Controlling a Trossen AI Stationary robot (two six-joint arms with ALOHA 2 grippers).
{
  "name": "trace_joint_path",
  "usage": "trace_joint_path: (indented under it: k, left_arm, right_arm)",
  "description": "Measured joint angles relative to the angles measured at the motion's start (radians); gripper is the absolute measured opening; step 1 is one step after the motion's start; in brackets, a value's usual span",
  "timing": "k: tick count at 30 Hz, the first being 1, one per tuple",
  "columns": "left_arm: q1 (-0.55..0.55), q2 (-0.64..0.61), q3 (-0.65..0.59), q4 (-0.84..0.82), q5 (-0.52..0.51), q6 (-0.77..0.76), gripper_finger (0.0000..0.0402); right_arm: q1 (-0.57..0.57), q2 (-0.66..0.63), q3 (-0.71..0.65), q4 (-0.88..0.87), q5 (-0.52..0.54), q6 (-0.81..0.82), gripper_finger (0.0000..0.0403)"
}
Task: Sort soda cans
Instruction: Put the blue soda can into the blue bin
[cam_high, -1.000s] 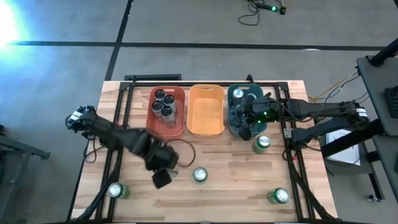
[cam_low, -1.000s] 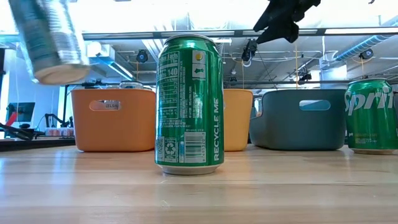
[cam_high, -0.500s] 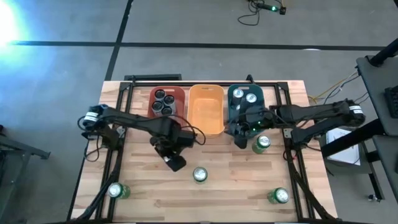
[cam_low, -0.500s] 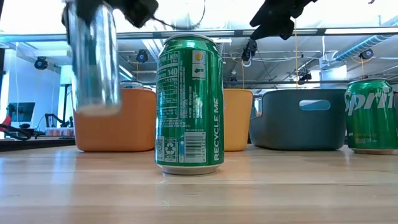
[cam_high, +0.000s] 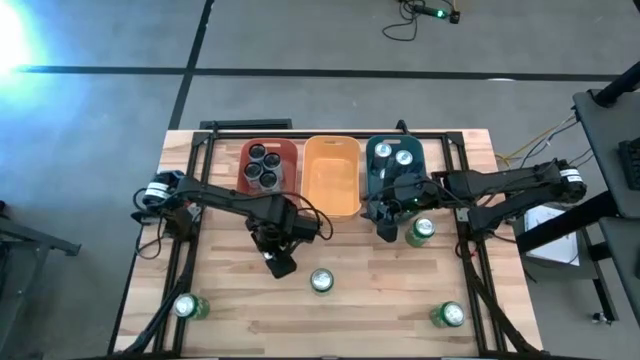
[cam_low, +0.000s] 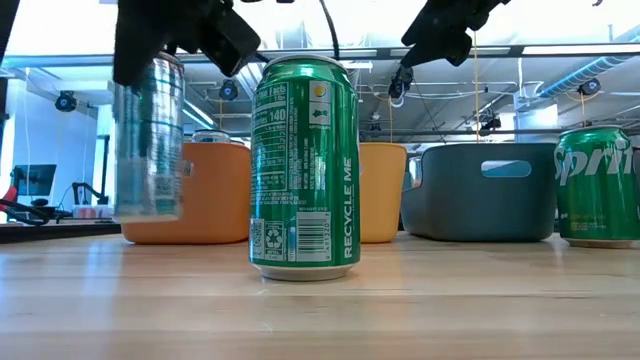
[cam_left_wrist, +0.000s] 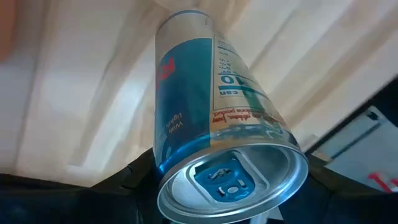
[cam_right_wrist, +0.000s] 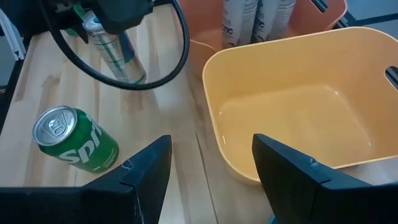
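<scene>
Wooden slatted desk (cam_high: 380, 300), seen from above. Along far edge: red rectangular plastic tub (cam_high: 250, 187) with four dark-topped cans (cam_high: 264, 166), empty yellow rectangular plastic tub (cam_high: 331, 178), teal rectangular plastic tub (cam_high: 376, 195) with two green cans (cam_high: 393, 154). Left gripper (cam_high: 279, 262) mid-desk, just before red tub, clamped on pale blue slim aluminium can (cam_left_wrist: 214, 118), held upright off the surface. Right gripper (cam_high: 390, 215) at teal tub's near edge, fingers spread, empty. Loose green aluminium soda cans (cam_high: 321, 281): one mid-desk, one beside teal tub, one by each near corner.
</scene>
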Motion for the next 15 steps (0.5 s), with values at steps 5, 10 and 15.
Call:
trace_joint_path:
  k: [5, 10, 15]
  left_arm:
    - [-0.001, 0.03, 0.0, 0.01, -0.009, 0.043, 0.0221]
    - [-0.001, 0.047, -0.001, 0.028, -0.009, 0.071, 0.0221]
    - [-0.003, 0.047, -0.001, 0.057, -0.009, 0.109, 0.0223]
  right_arm:
    - [0.0, -0.002, 0.0, -0.005, 0.0, 0.002, 0.0219]
    - [0.0, -0.002, 0.0, -0.01, 0.0, 0.002, 0.0219]
    - [0.0, -0.003, 0.0, -0.009, 0.0, 0.002, 0.0219]
